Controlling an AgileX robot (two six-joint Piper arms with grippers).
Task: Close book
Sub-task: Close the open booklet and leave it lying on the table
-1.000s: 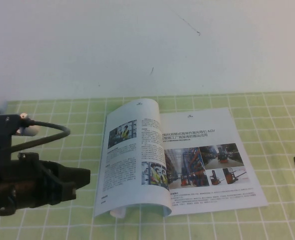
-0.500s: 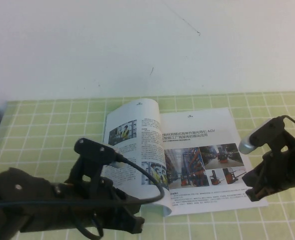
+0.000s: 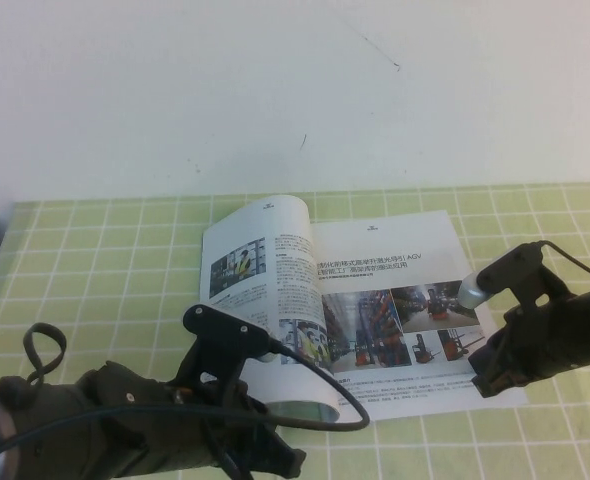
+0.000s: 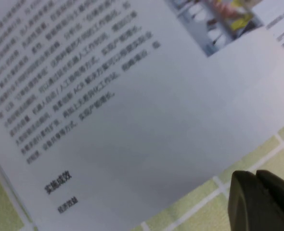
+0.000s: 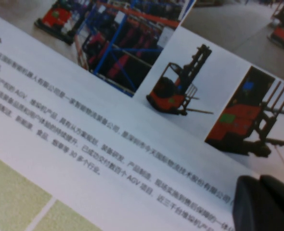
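Green-checked counter [image 3: 95, 240], open white printed book [image 3: 375, 240]; left end effector [image 4: 257, 199] by curled left page [image 3: 265, 260], right end effector [image 5: 261, 204] over right page [image 3: 425, 350], both pinched together; approaching; next, fold curled page over.

a robot lab bench rather than a home: a green checked cloth [image 3: 95, 250] against a bare, scuffed white wall [image 3: 275, 90], two black cabled arms [image 3: 125, 420], the left gripper [image 3: 280, 462] low at the near left, the right gripper [image 3: 489, 376] at the right edge of a forklift warehouse brochure [image 3: 395, 258].

green cloth [image 3: 95, 240] with white grid — white book [image 3: 395, 240], colourful photos [image 3: 415, 312].
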